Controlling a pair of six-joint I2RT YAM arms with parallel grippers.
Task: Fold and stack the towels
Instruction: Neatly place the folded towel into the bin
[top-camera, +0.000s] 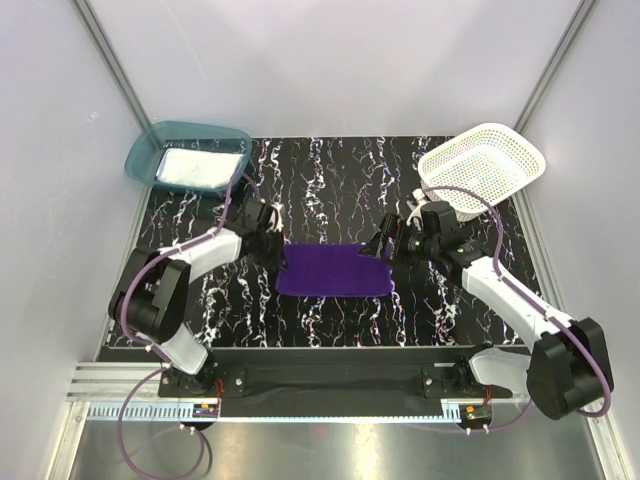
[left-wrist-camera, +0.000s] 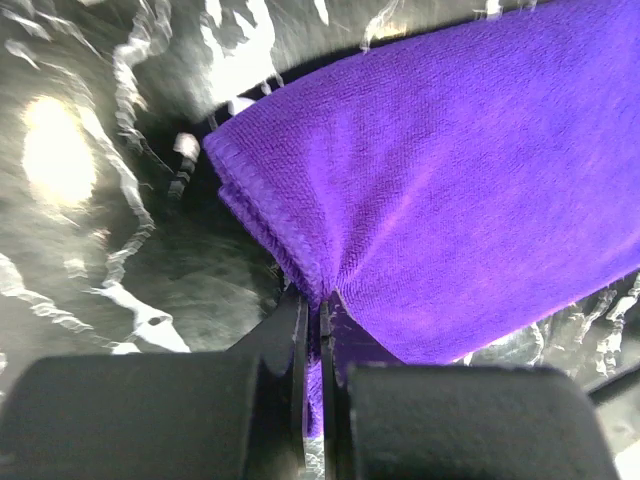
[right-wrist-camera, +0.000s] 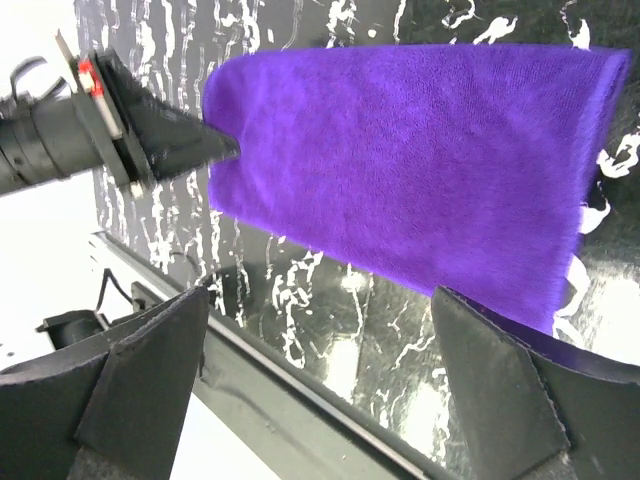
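- Table (top-camera: 330, 190): black top with white marbling; both arms reach in from the near edge.
- Purple towel (top-camera: 335, 270): lies flat on the near-centre of the table, long side running left to right, between the two grippers. At its left edge the left wrist view (left-wrist-camera: 450, 170) shows two layers, so it is folded at least once. The right wrist view (right-wrist-camera: 420, 150) shows a smooth top face.
- White mesh basket (top-camera: 483, 170): far right corner of the table, well apart from the purple towel.
- Teal bin (top-camera: 150, 140): far left corner, with the white towel (top-camera: 195, 165) lying inside it.
- Left gripper (top-camera: 275, 255): at the purple towel's left edge, jaws clenched; up close (left-wrist-camera: 320, 300) the fingers pinch the doubled edge of the cloth between them.
- Right gripper (top-camera: 385, 245): at the purple towel's right end, jaws spread wide (right-wrist-camera: 320, 300), nothing between them; cloth released.
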